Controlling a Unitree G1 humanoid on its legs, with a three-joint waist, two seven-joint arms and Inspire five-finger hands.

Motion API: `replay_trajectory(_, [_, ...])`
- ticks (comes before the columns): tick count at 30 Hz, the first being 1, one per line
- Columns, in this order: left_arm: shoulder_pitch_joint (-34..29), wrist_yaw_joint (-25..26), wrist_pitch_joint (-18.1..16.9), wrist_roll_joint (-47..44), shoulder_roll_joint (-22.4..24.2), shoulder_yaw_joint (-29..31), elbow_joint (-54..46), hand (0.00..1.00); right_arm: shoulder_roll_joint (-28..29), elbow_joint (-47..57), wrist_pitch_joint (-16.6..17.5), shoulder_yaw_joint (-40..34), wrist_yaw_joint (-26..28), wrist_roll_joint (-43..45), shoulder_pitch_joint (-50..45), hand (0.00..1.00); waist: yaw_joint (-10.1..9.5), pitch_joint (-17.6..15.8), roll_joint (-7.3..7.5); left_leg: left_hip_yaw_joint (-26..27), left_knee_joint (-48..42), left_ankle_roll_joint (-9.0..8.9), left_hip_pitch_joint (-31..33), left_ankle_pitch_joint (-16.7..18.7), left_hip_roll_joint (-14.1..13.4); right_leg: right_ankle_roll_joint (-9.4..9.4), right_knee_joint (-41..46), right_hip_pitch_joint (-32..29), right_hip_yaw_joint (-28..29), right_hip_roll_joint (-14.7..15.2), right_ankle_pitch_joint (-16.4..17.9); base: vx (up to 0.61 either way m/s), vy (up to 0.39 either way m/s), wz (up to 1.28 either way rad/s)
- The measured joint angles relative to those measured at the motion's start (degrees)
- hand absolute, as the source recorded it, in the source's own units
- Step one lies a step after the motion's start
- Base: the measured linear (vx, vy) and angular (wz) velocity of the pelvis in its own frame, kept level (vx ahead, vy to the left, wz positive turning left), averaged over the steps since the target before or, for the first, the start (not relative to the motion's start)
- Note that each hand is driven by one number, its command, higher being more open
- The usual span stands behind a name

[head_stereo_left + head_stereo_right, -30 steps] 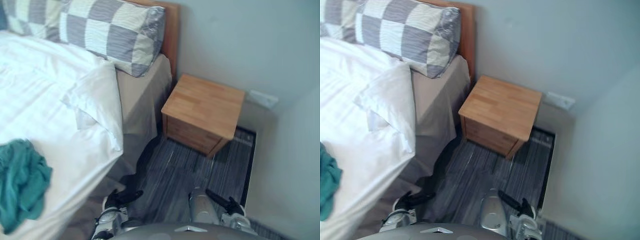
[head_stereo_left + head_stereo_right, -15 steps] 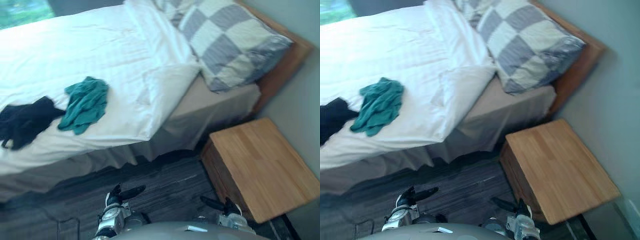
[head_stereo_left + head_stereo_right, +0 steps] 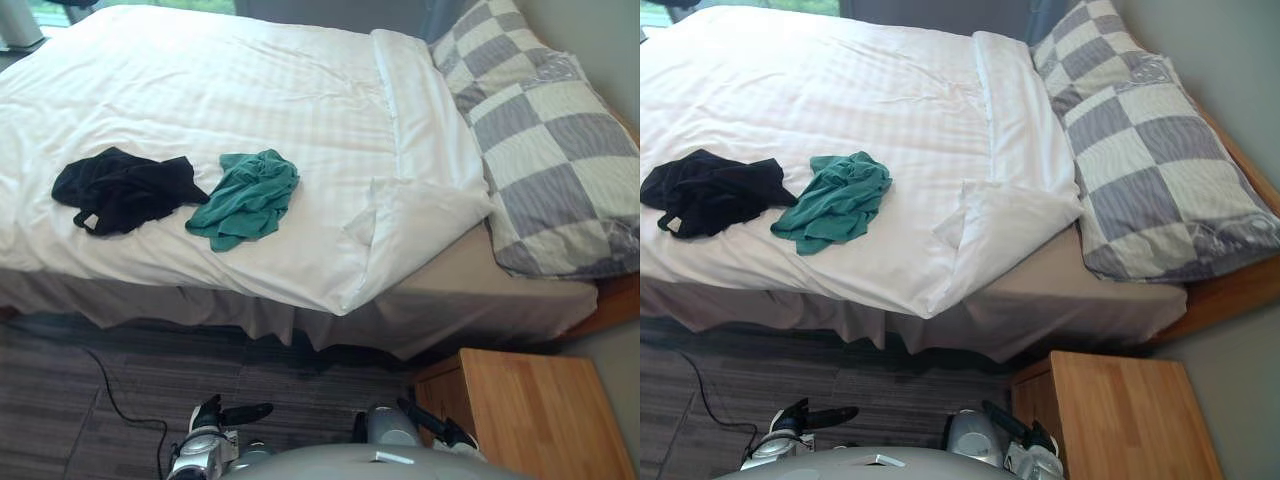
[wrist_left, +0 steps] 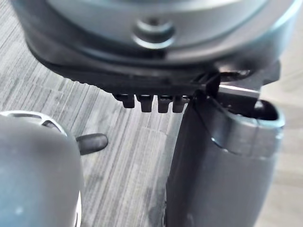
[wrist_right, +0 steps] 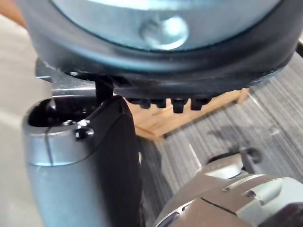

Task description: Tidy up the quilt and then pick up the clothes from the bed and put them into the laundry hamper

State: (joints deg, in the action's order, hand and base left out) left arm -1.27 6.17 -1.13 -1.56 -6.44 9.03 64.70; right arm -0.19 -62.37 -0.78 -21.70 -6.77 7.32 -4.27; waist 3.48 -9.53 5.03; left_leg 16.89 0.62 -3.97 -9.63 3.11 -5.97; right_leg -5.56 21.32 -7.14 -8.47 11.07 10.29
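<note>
You have the bed (image 3: 470,300) in front of you, seen from its long near side. The white quilt (image 3: 250,90) covers most of the bed. One corner of it (image 3: 420,215), at the near edge towards the head of the bed, lies turned back on itself, and the beige mattress side is bare below that fold.

Two pieces of clothing lie on the quilt along the bed's near edge. The teal garment (image 3: 245,198) is crumpled about midway along the bed. The black garment (image 3: 125,188) sits just beside it on the foot side, and their edges almost meet. Two grey-and-cream checked pillows (image 3: 555,170) lie at the head of the bed.

A wooden nightstand (image 3: 530,420) stands on the striped grey carpet (image 3: 120,370), close beside the bed's head end.

Your left hand (image 3: 222,413) hangs low over the carpet, well short of the bed. Its fingers (image 4: 150,101) are relaxed and hold nothing. Your right hand (image 3: 437,430) is equally low, off the bed by the nightstand's near corner, and it too is slack and empty.
</note>
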Motion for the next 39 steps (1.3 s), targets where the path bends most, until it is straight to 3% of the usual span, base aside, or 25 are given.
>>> replay_trajectory(1, [1.0, -0.2, 0.1, 0.0, 0.0, 0.2, 0.8, 1.0, 0.0, -0.8, 0.1, -0.2, 0.0, 1.8, 0.2, 1.0, -0.26, -0.3, 0.2, -1.2, 1.7, -1.85, -1.9, -0.3, -0.1, -0.66, -2.6, 1.6, 0.9, -0.6, -4.0, 0.19, -0.246, 0.51])
replay_trajectory(3, [0.7, -0.3, 0.2, 0.1, 2.1, 0.8, 0.9, 1.0, -1.6, -1.4, 0.2, -0.2, 0.1, 2.6, 0.1, 1.0, -0.33, 0.4, -2.8, -0.1, 2.9, -3.39, -2.4, -0.6, -2.8, 0.1, -7.1, 3.6, 0.5, -3.6, -4.9, 0.2, -0.176, 0.02])
replay_trajectory(6, [0.7, -0.6, 0.4, 1.7, 3.9, 2.7, 1.1, 1.0, -2.7, -2.4, 0.1, -2.7, -0.2, 2.7, 0.3, 1.0, -0.04, 0.7, -5.03, 1.6, 3.0, -4.46, -4.1, 0.1, -5.4, 0.87, -9.8, 5.9, 0.9, -6.7, -5.4, 0.16, -0.11, -0.23])
replay_trajectory(9, [0.3, -0.5, 0.6, 2.2, 3.9, 3.8, 1.1, 1.0, -1.4, -2.6, -0.3, -5.0, -0.1, 5.2, -1.5, 1.0, 0.09, 1.1, -5.19, 3.9, 3.8, -4.96, -6.4, 0.4, -6.4, 1.37, -11.4, 7.7, 1.8, -8.2, -5.7, 0.12, -0.034, -0.26])
replay_trajectory(14, [-0.9, 1.0, 0.6, 2.1, 3.5, 7.1, 0.4, 1.0, 0.0, -1.9, -0.2, -7.0, -3.0, 6.9, -2.2, 1.0, 0.76, 1.3, -3.98, 9.6, 3.8, -5.37, -7.6, 0.8, -5.7, 1.2, -15.6, 8.1, 5.8, -9.0, -8.4, 0.04, 0.034, -0.46])
replay_trajectory(17, [-1.5, 1.2, 1.2, 2.1, 3.2, 9.5, -0.8, 1.0, 0.3, 4.2, -1.1, -7.0, -3.8, 7.1, -4.5, 1.0, 1.46, 1.6, -3.6, 11.8, 3.6, -5.43, -8.6, 0.8, -5.5, 1.11, -17.5, 9.3, 7.0, -8.7, -9.4, -0.01, 0.02, -0.24])
replay_trajectory(19, [-2.2, 1.1, 1.2, 2.1, 3.2, 10.2, -2.7, 1.0, -0.1, 11.4, -1.9, -7.1, -4.2, 7.1, -6.3, 1.0, 1.68, 1.6, -4.19, 12.8, 3.5, -5.63, -8.7, 1.1, -5.6, 1.1, -17.5, 9.2, 7.2, -8.7, -9.4, -0.05, -0.006, -0.12])
replay_trajectory(21, [-3.3, 0.9, 0.9, 2.1, 3.3, 10.0, -4.8, 1.0, -2.2, 22.5, -2.3, -7.2, -5.4, 6.6, -6.6, 1.0, 2.44, 2.5, -5.11, 12.9, 3.5, -5.73, -7.8, 1.6, -5.8, 1.01, -17.5, 8.1, 7.1, -8.9, -9.4, -0.08, -0.02, 0.0])
replay_trajectory(26, [-3.9, 0.3, 0.2, 2.1, 3.3, 8.0, -4.9, 1.0, -11.0, 36.3, -1.5, -9.8, -6.5, 3.8, -1.3, 1.0, 2.82, 3.4, -5.95, 12.4, 3.5, -5.79, -6.5, 1.8, -6.1, 0.9, -17.8, 7.3, 6.5, -9.0, -9.8, -0.05, -0.019, 0.07])
replay_trajectory(32, [-6.0, -1.0, 0.0, 1.8, 2.7, 4.6, -4.9, 1.0, -17.2, 38.5, -0.6, -10.1, -7.7, 0.3, 5.2, 1.0, 2.95, 3.7, -5.47, 9.5, 3.5, -6.16, -4.4, 1.2, -6.5, 1.08, -18.9, 7.1, 4.5, -9.2, -10.2, -0.01, -0.031, 0.2])
replay_trajectory(39, [-6.1, -1.5, 0.0, 2.2, 0.9, 1.3, -4.8, 1.0, -21.0, 38.5, -0.5, -4.3, -7.6, -0.9, 10.2, 1.0, 2.98, 3.7, -5.9, 6.8, 2.6, -6.08, -2.5, 0.9, -6.1, 1.34, -19.5, 7.3, 2.4, -8.4, -10.4, 0.0, -0.011, 0.14])
